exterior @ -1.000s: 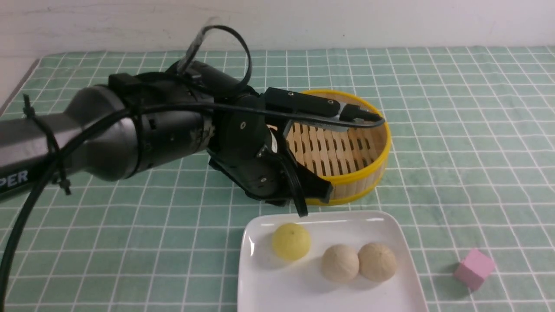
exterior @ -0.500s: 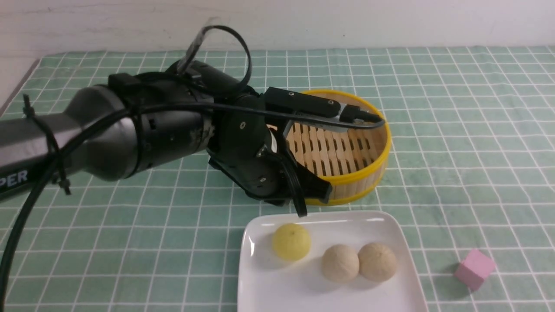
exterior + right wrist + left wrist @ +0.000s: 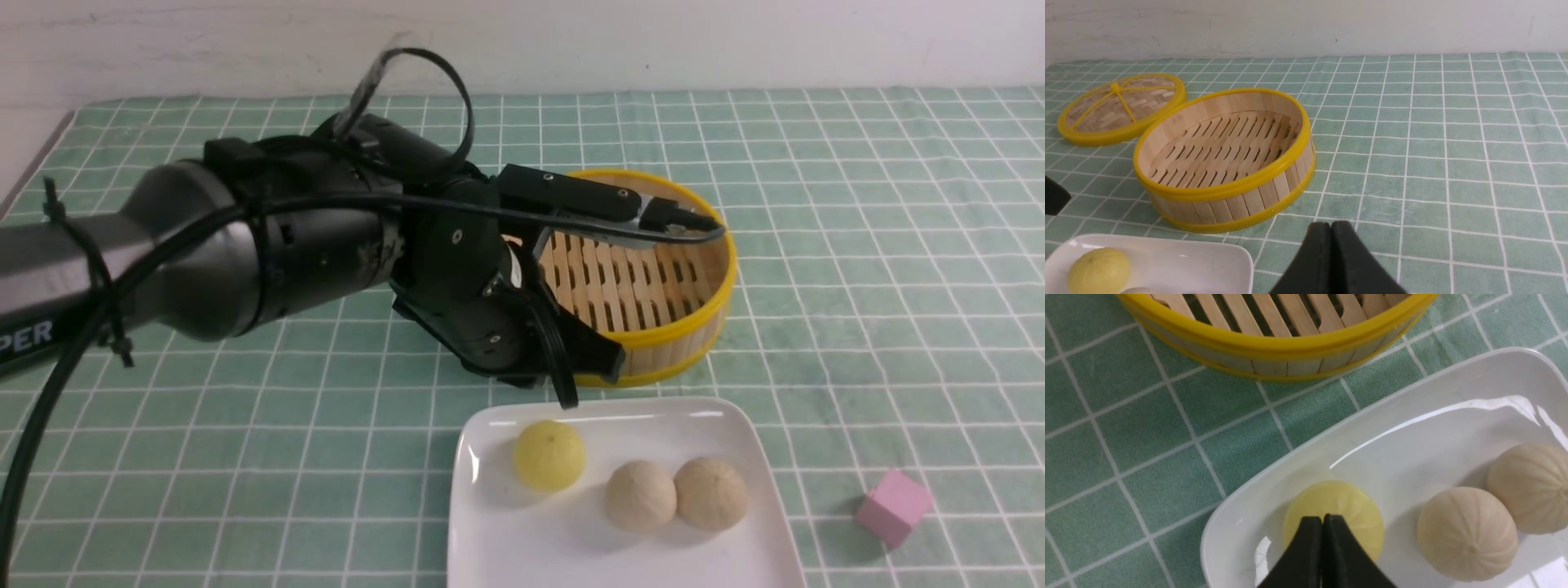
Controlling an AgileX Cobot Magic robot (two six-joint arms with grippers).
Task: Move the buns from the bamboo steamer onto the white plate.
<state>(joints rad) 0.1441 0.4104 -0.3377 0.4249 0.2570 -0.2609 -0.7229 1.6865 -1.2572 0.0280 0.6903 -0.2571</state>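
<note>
The white plate (image 3: 539, 555) lies at the front with the pale yellow bun (image 3: 549, 455), the cream-beige bun (image 3: 640, 496) and a darker tan bun (image 3: 710, 492) on it. Behind it stands the bamboo steamer (image 3: 653, 343), with no bun on the floor that shows. My left gripper (image 3: 565, 400) hangs shut and empty just above the plate's far rim, over the yellow bun (image 3: 1347, 506). The right gripper (image 3: 1331, 227) is shut over bare cloth, holding nothing; the front view does not show it. The steamer (image 3: 1224, 192) looks empty there too.
A pink cube (image 3: 892, 506) lies on the green checked cloth right of the plate. The flat woven lid (image 3: 1120, 107) with its yellow rim rests on the cloth beside the steamer, hidden by my left arm in the front view.
</note>
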